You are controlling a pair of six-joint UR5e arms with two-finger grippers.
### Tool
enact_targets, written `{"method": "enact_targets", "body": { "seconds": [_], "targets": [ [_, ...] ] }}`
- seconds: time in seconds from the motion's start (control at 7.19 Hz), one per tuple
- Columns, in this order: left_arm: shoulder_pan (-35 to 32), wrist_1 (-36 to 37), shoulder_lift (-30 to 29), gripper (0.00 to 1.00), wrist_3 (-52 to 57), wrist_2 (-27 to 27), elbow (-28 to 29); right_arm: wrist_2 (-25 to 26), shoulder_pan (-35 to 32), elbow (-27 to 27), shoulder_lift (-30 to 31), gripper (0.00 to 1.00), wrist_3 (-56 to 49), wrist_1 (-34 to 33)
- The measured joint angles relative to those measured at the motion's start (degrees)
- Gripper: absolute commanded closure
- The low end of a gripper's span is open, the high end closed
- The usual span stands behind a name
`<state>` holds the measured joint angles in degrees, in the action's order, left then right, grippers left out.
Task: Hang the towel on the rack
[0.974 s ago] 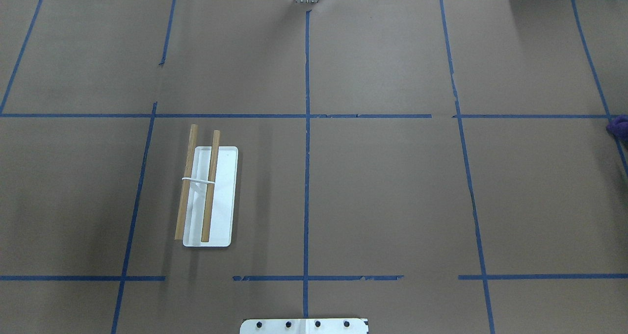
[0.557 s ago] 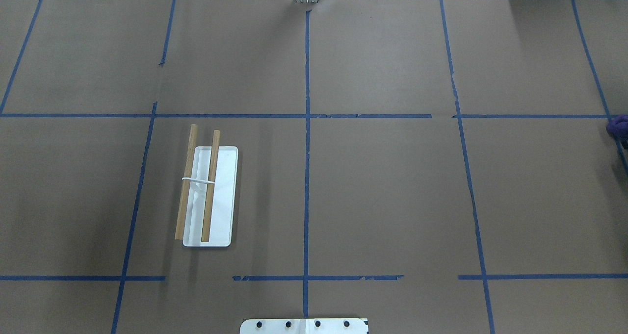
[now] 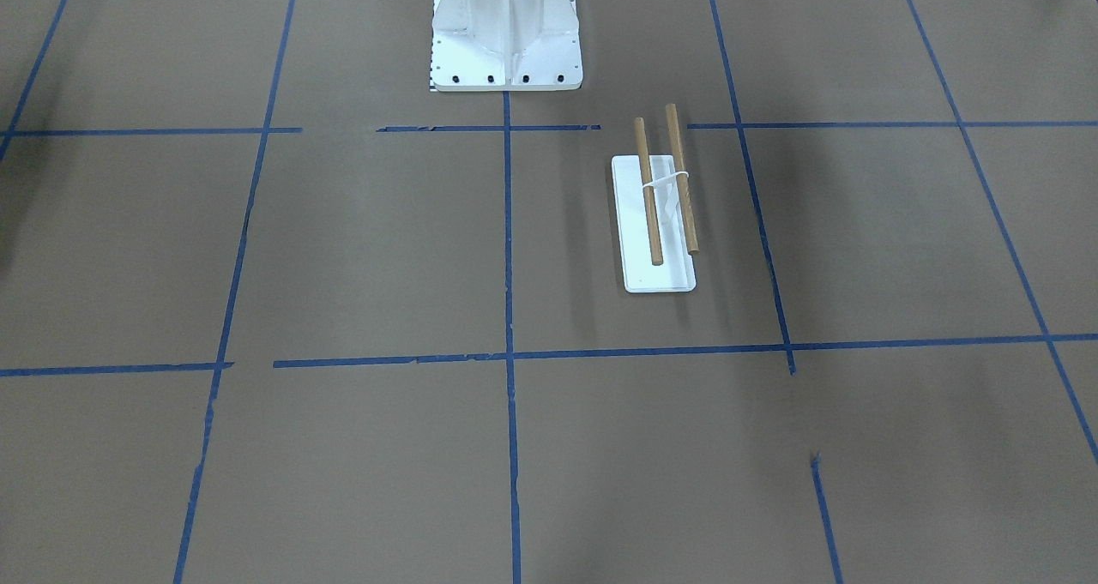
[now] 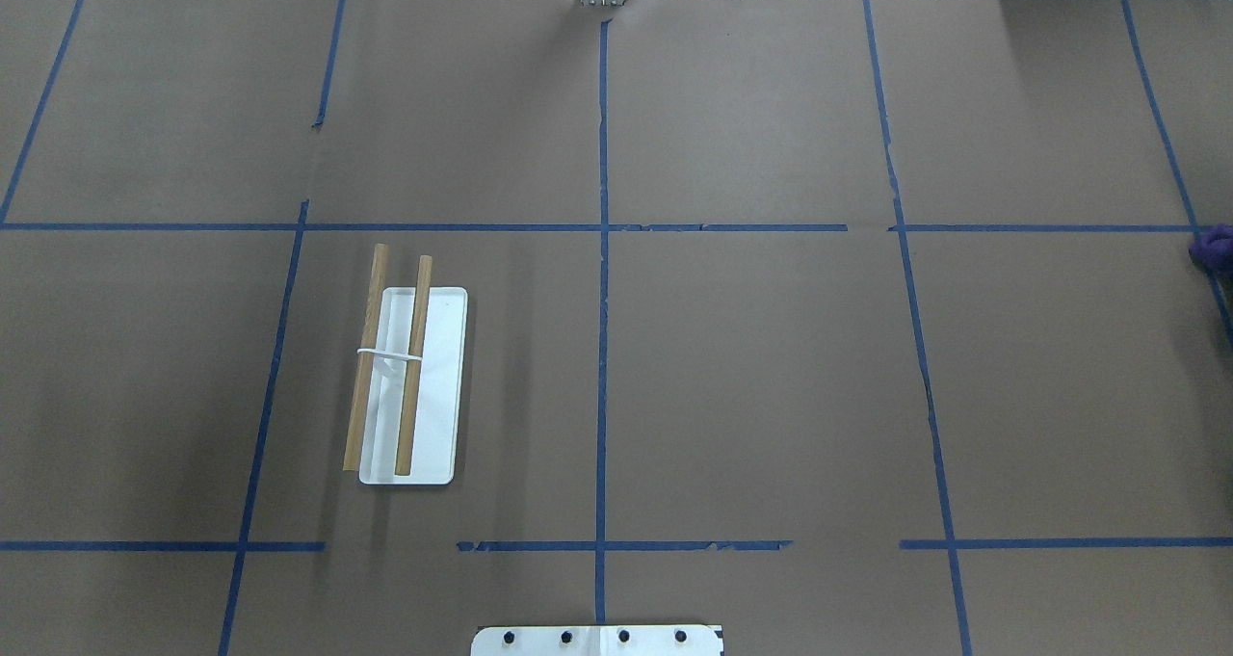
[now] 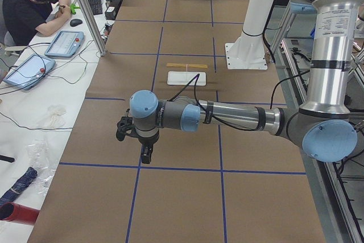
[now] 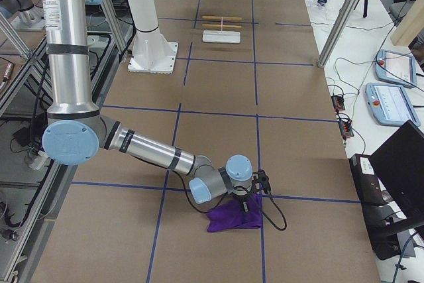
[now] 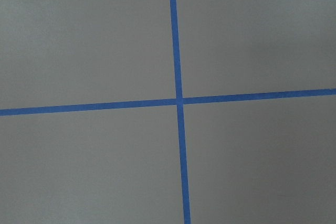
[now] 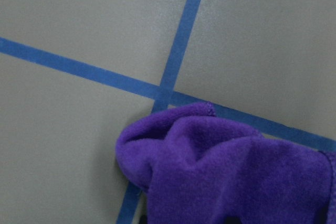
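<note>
The towel point(image 6: 228, 221) is seen crumpled under the right gripper point(image 6: 249, 205), whose grip cannot be told, well apart from the rack point(image 4: 439, 386); its 2 dowels point(image 4: 414, 367) are bare, nothing hung

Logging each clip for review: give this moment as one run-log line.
towel: crumpled, unhung | rack: bare | right gripper: at towel, grip unclear | left gripper: clear of rack, state unclear
</note>
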<state>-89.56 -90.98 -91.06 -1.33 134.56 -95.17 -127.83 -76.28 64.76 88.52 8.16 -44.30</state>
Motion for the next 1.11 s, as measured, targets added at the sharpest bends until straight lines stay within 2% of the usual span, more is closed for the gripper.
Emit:
{"method": "enact_targets", "body": {
  "seconds": [0.28,0.42,0.7,0.97,1.11],
  "targets": [
    [0.0,0.0,0.0,0.00,0.0,0.0,-0.5,-1.7,-2.0,0.4,0.0,1.00,-0.5,-0.1],
    [-0.1,0.0,0.1,0.00,0.0,0.0,-0.8,-4.4,-4.4,1.3,0.1,1.00,-0.6,-0.1],
    [0.0,0.1,-0.1,0.00,-0.1,-0.1,-2.1,-12.0,-12.2,7.3,0.0,1.00,-0.3,-0.3],
    [0.1,-1.4,-1.2,0.00,0.0,-0.4,-3.3,-13.3,-14.3,14.6,-1.6,1.00,4.7,-0.3],
    [0.2,-4.8,-1.8,0.00,0.0,-0.8,-3.3,-12.8,-12.9,16.3,-4.3,1.00,11.4,0.0]
  ]
}}
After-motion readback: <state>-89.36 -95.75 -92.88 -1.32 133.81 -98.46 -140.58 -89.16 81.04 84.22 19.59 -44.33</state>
